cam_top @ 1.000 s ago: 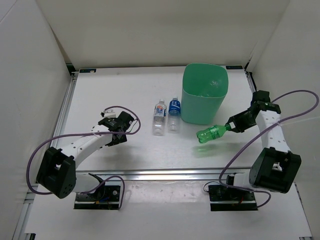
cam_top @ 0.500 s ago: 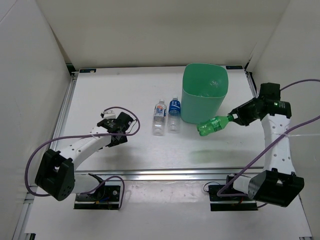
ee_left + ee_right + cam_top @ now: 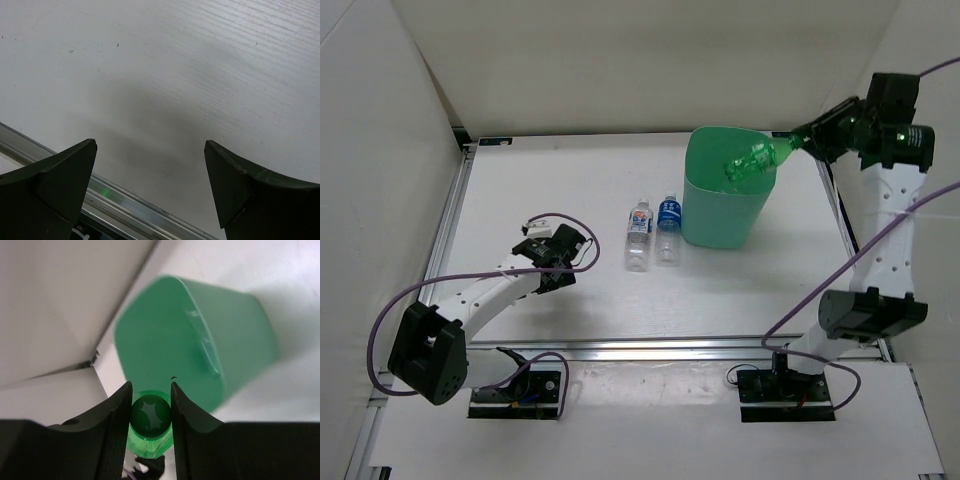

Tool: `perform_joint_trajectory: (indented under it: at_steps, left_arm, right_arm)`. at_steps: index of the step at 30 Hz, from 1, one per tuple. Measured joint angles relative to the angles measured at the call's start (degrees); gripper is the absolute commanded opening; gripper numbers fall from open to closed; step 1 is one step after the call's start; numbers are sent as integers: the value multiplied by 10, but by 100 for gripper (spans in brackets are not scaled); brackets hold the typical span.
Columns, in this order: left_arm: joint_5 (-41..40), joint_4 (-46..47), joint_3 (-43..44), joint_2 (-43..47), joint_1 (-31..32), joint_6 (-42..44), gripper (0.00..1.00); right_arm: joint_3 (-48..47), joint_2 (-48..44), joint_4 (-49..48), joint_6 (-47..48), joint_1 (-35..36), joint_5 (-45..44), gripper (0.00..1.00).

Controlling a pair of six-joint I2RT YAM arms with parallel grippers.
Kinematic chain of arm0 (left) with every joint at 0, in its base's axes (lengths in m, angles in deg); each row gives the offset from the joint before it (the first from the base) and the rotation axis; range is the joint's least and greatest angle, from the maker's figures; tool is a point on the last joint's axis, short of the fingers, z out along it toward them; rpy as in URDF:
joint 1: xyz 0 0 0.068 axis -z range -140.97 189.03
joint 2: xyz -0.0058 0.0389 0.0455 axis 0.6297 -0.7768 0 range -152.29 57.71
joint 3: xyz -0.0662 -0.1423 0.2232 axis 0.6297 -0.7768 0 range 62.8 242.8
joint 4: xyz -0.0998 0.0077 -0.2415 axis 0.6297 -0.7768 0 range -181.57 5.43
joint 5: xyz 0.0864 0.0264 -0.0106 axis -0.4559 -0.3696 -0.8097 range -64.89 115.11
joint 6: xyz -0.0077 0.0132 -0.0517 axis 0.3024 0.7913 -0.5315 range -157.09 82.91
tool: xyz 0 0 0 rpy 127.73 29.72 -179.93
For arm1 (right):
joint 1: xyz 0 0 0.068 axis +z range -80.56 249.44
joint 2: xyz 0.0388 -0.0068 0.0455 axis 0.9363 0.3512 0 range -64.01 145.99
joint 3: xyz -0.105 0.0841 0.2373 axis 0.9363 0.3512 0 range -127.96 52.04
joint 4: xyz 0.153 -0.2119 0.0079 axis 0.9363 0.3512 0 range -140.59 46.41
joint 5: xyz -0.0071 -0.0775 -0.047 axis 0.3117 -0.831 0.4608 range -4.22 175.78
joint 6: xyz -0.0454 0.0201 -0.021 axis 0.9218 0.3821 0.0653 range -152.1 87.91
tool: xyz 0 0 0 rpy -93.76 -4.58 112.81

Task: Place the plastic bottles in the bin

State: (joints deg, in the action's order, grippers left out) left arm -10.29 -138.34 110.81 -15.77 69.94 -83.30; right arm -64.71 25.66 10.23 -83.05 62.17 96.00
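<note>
No word, brand or number can be read anywhere in these views. Two bottles lying on the worktop (image 3: 550,175) to the right of the left jaws carry printed wrappers: the bottle with the blue label (image 3: 668,214) and, just beside it on the side nearer those jaws, the bottle with the white-red label (image 3: 639,222). The print on both is too small to make out. The green bottle (image 3: 750,162) clamped in the right jaws shows no legible marking, either from overhead or at its cap in the right wrist view.
</note>
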Motion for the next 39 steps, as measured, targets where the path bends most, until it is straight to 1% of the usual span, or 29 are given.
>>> perform_joint_trajectory:
  at_steps: [2,3,4,5,6,8,9,11,12,14,18,22,25,27,32,39]
  left_arm:
    - [3,2,0,0,0,4,100]
    - [5,3,1,0,0,8,100]
    - [7,3,3,0,0,13,100]
    - [9,2,7,0,0,16,100]
    - [11,2,13,-1,0,21,100]
    - [18,3,37,-4,0,35,100]
    - [25,3,54,-8,0,43,100]
    - [46,10,100,-23,-1,67,100]
    - [61,16,127,-34,-1,78,100]
    - [98,32,189,-64,-1,105,100]
    - [195,84,305,-134,-1,143,100]
    - [294,138,332,-187,-1,157,100]
    - [337,151,336,-234,-1,157,100]
    - [350,153,345,-270,-1,156,100]
    - [353,152,378,-345,-1,151,100]
    - [356,161,475,-414,5,169,100]
  right_arm:
    - [-71,48,-5,0,7,-1,2]
    - [-101,70,-9,-1,12,-1,24]
    - [-126,92,-10,0,17,-1,41]
    - [-147,112,-10,2,21,3,49]
    - [-158,127,-13,2,28,5,65]
    - [-162,148,-12,5,42,5,79]
    - [-153,151,-12,9,52,2,89]
    - [-128,148,-10,16,67,-7,98]
    - [-113,141,-12,21,74,-11,100]
    - [-87,125,-10,32,82,-18,100]
    - [-64,84,-13,52,72,-36,100]
    - [-36,34,-19,66,48,-38,100]
    - [-11,5,-23,80,27,-34,100]
    - [6,-8,-23,87,15,-31,100]
    - [34,-20,-23,98,2,-16,100]
    - [40,-20,-26,105,3,5,100]
